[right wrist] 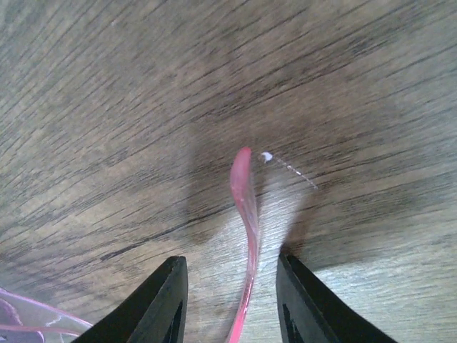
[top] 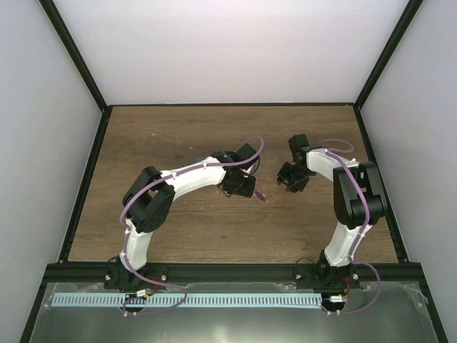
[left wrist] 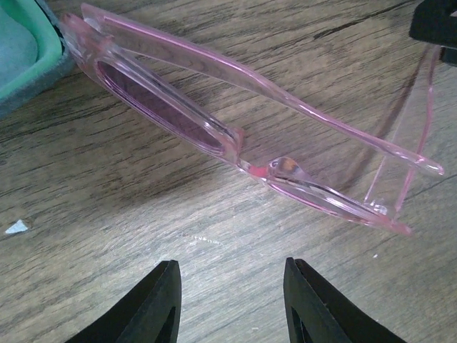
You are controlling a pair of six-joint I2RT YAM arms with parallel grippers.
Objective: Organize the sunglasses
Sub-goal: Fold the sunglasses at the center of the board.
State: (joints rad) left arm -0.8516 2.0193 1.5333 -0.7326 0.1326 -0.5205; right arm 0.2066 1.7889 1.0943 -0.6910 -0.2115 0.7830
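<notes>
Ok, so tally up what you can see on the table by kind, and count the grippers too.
Pink sunglasses: 1
Teal case, only a corner showing: 1
Grippers, the left gripper and the right gripper: 2
Total: 4

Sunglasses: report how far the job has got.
Done: one arm of the sunglasses looks folded along the frame. In hand: the other arm sticks out between the fingers of the open right gripper; the left gripper is open nearby. Left: fold it and put the glasses into the case.
</notes>
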